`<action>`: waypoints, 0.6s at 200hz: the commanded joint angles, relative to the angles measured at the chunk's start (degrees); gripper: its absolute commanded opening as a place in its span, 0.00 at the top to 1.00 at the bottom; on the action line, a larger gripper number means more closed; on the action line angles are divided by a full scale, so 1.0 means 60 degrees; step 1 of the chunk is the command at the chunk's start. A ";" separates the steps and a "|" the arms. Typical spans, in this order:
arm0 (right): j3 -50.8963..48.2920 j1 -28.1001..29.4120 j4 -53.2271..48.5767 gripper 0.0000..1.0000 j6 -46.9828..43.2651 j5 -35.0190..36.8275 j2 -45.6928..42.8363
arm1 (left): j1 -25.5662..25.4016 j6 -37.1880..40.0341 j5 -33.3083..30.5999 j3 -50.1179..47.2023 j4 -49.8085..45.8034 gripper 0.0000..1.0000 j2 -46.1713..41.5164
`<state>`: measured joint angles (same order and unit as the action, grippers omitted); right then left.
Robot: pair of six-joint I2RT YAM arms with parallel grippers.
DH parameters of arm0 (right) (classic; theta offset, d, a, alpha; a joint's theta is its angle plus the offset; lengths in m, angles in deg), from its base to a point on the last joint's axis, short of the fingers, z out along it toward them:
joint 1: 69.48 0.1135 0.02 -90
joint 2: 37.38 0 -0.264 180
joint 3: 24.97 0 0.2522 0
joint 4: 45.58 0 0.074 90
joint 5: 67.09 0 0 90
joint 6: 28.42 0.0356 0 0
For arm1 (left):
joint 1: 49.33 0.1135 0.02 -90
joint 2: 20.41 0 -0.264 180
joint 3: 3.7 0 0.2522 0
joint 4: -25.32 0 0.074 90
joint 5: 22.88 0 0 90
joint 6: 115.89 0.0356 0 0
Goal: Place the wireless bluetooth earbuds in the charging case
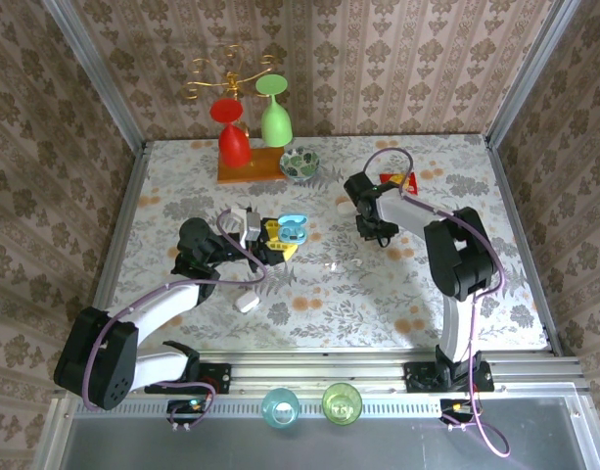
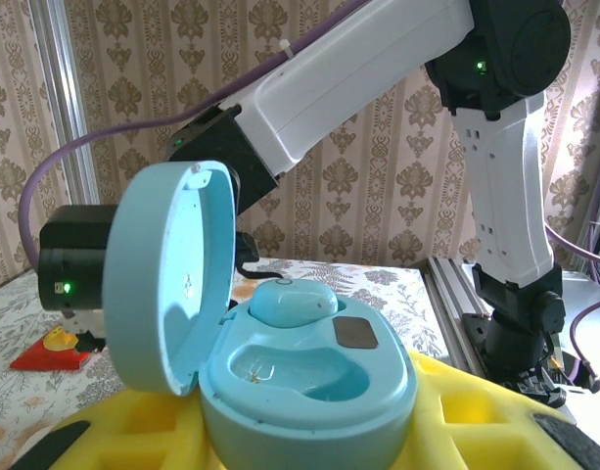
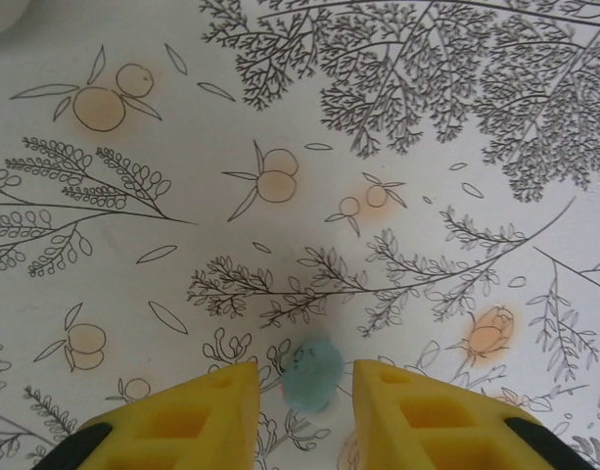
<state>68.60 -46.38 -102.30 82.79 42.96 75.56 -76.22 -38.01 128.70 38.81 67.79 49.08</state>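
Note:
My left gripper (image 1: 278, 241) is shut on the light blue charging case (image 1: 294, 228), left of the table's middle. In the left wrist view the case (image 2: 309, 382) sits between the yellow fingers (image 2: 476, 416) with its lid (image 2: 167, 274) swung open to the left. One pale blue earbud (image 2: 295, 302) lies in the far socket, and the near socket (image 2: 300, 367) is empty. A second earbud (image 3: 311, 374) rests on the tablecloth. My right gripper (image 3: 306, 380) stands low over it, open, one fingertip on each side with a narrow gap. From above, the right gripper (image 1: 371, 230) is right of centre.
A white pebble-shaped case (image 1: 247, 301) lies near the left arm. At the back stand a rack with red and green glasses (image 1: 249, 132), a patterned bowl (image 1: 300, 164) and a red and yellow piece (image 1: 398, 181). Two cups (image 1: 280, 406) sit on the near rail.

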 commanded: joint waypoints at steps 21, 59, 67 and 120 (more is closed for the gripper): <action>0.0345 0.0033 -0.0731 0.69 0.0119 0.0591 0.0426 | 0.0059 0.0176 0.0197 -0.0061 0.0414 0.73 0.0005; 0.0292 0.0054 -0.0831 0.72 0.0097 0.0672 0.0484 | 0.0067 0.0160 0.0196 -0.0037 0.0470 0.73 0.0006; 0.0264 0.0055 -0.0809 0.73 0.0097 0.0644 0.0524 | 0.0064 0.0145 0.0195 -0.0046 0.0459 0.73 0.0019; 0.0353 0.0080 -0.0858 0.74 0.0026 0.0529 0.0777 | 0.0059 0.0101 0.0210 -0.0003 0.0487 0.73 0.0008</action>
<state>69.13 -46.27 -105.14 82.77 44.99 78.56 -76.22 -38.04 128.70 38.81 68.25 49.08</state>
